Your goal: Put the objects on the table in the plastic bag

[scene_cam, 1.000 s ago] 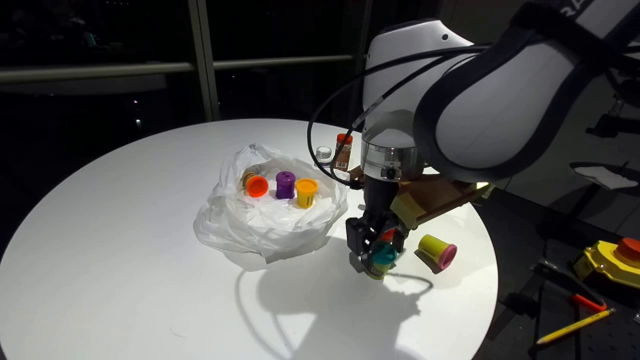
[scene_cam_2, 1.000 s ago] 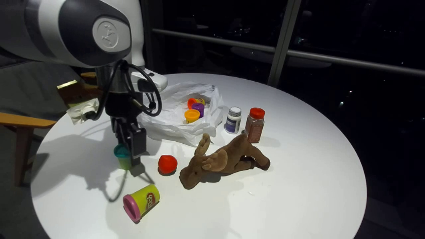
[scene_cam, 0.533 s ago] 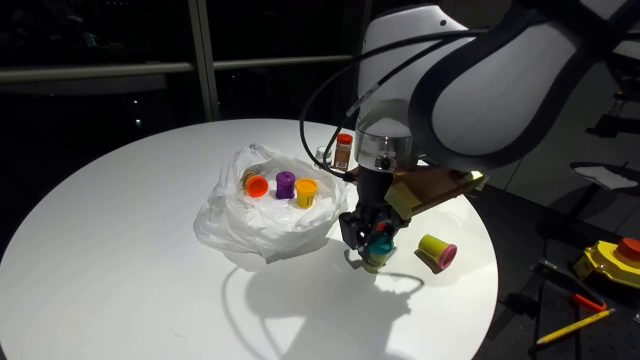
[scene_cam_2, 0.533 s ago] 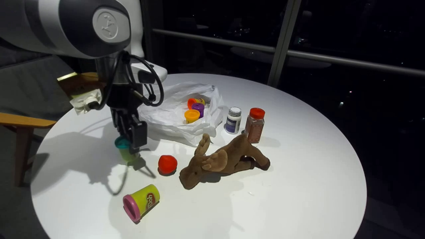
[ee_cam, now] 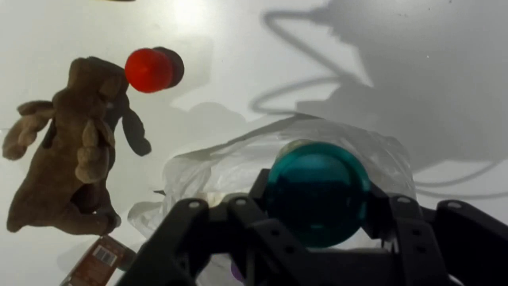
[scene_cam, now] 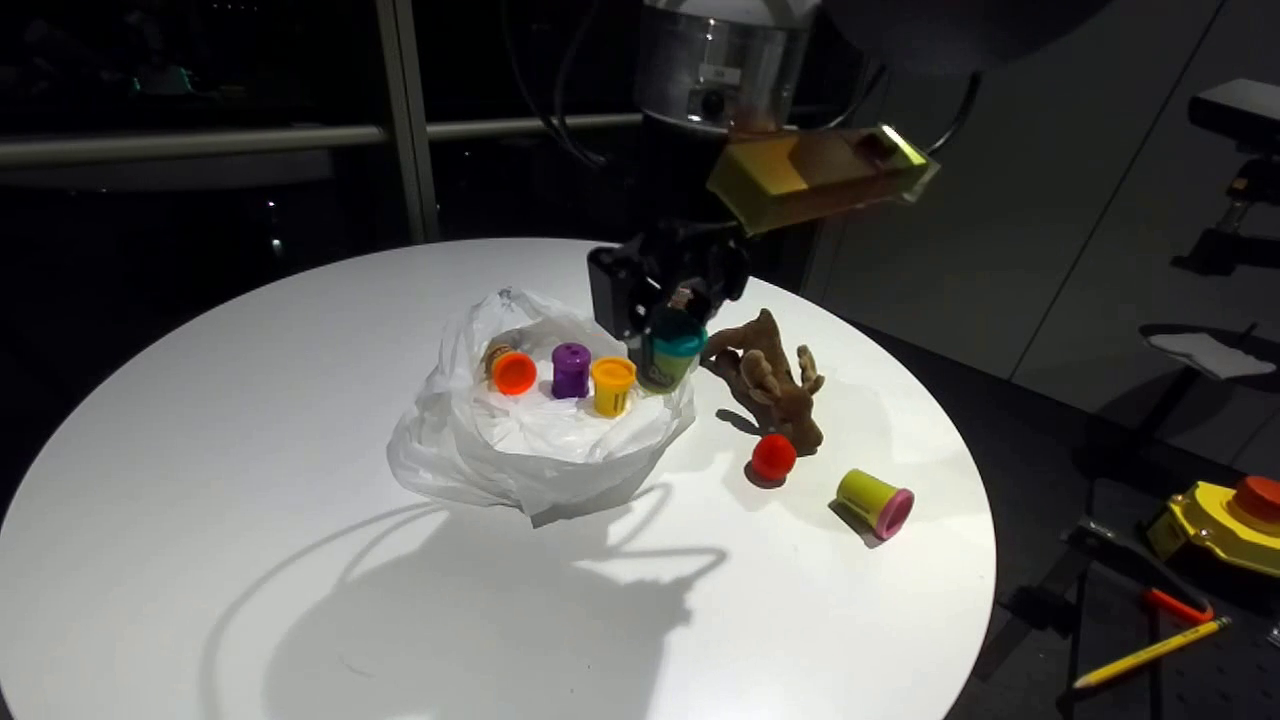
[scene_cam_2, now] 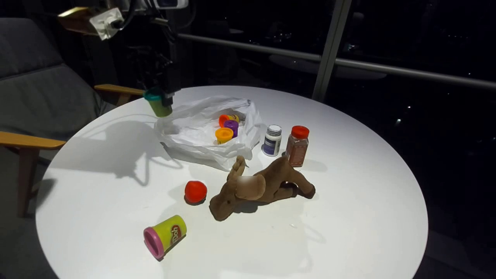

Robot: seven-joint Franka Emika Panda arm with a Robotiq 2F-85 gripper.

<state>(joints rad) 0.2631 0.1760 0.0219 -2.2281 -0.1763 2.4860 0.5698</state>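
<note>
White round table (scene_cam: 270, 420) stands before dark windows (scene_cam: 200, 215)

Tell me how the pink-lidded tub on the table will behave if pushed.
The pink-lidded tub will probably roll, since it lies on its rounded side. Its path may curve, as it looks wider at the lid end.

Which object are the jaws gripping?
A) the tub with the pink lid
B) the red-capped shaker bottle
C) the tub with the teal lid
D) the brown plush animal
C: the tub with the teal lid sits between the jaws in the wrist view, and an exterior view shows it off the table.
</note>
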